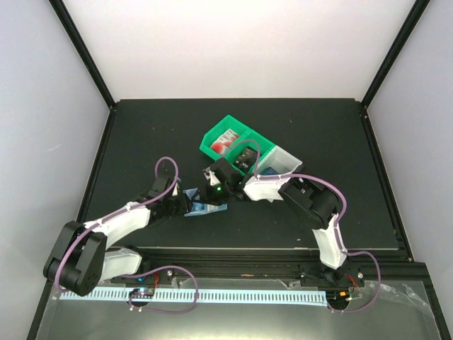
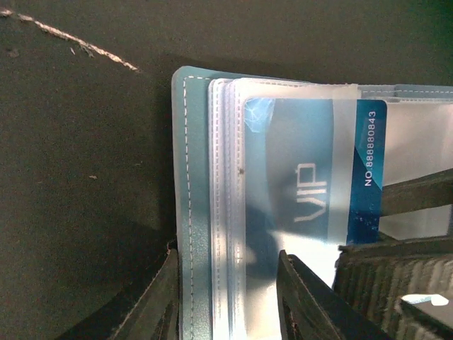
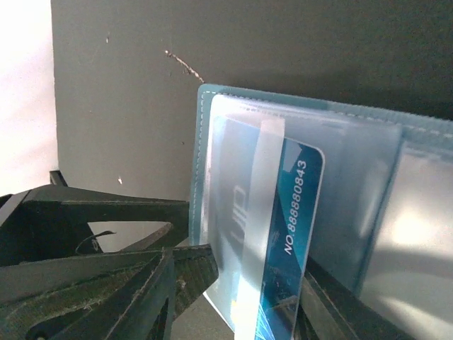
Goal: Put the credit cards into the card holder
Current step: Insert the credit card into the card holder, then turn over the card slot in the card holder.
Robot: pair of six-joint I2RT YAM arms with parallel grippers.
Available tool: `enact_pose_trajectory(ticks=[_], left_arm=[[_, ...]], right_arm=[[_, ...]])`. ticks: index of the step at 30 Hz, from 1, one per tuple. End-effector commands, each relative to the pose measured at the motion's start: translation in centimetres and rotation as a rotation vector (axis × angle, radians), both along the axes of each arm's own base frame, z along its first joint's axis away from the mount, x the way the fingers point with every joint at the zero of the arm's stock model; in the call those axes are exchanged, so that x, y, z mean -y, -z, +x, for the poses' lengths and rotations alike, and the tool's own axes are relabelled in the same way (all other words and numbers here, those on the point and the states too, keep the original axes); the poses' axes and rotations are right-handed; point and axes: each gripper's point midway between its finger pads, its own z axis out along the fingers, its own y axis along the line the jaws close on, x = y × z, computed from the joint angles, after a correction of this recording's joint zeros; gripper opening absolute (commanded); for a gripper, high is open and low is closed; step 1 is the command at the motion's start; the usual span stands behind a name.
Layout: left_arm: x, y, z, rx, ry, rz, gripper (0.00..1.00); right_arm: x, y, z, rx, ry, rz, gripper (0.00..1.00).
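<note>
The teal card holder [image 1: 205, 207] lies open on the black table between both grippers. In the left wrist view its cover [image 2: 185, 177] and clear sleeves sit between my left gripper's [image 2: 226, 301] fingers, which are part open around that edge. A blue VIP credit card [image 2: 368, 142] is partly inside a clear sleeve. In the right wrist view my right gripper [image 3: 248, 297] is part open around this blue card [image 3: 290, 234], which stands on edge at the sleeve's mouth of the holder [image 3: 425, 134]. From above, the left gripper [image 1: 185, 203] and right gripper [image 1: 212, 193] meet at the holder.
A green bin [image 1: 212, 134] behind the right gripper holds red-and-white cards [image 1: 225, 145]. A white bin [image 1: 282, 157] stands against its right side. The right gripper's dark fingers [image 2: 417, 193] reach into the left wrist view from the right. The table's front edge [image 3: 28, 106] shows pale.
</note>
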Motion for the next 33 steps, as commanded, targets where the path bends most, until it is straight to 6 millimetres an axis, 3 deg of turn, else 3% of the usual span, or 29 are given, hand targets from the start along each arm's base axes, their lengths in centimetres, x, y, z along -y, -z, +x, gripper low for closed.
enact_pose_trajectory(ticks=[1,7,16,19,24,33], left_arm=[[0.5,-1.0,0.1,0.024,0.009,-0.039,0.40],[-0.2,-2.2,0.2,0.066,-0.015,-0.019,0.47],[0.0,-3.4,0.3,0.095,-0.024,-0.053,0.53],[0.2,-3.4,0.3,0.093,-0.020,-0.068,0.52],[0.8,-3.5,0.3,0.096,-0.013,-0.104,0.46],[1.4,-2.8,0.3,0.073,-0.006,-0.138,0.46]], right_arm=[[0.5,1.4,-0.9,0.012,-0.014,-0.104,0.46],[2.2,-0.2,0.6,0.138,0.020,-0.206,0.51],[3.7,-1.1,0.5,0.230,0.006,-0.292,0.53],[3.6,-0.8,0.4,0.230,-0.001,-0.303,0.45],[3.2,-0.4,0.0,0.232,-0.029,-0.327,0.22],[3.6,1.5,-0.4,0.209,-0.056,-0.368,0.07]])
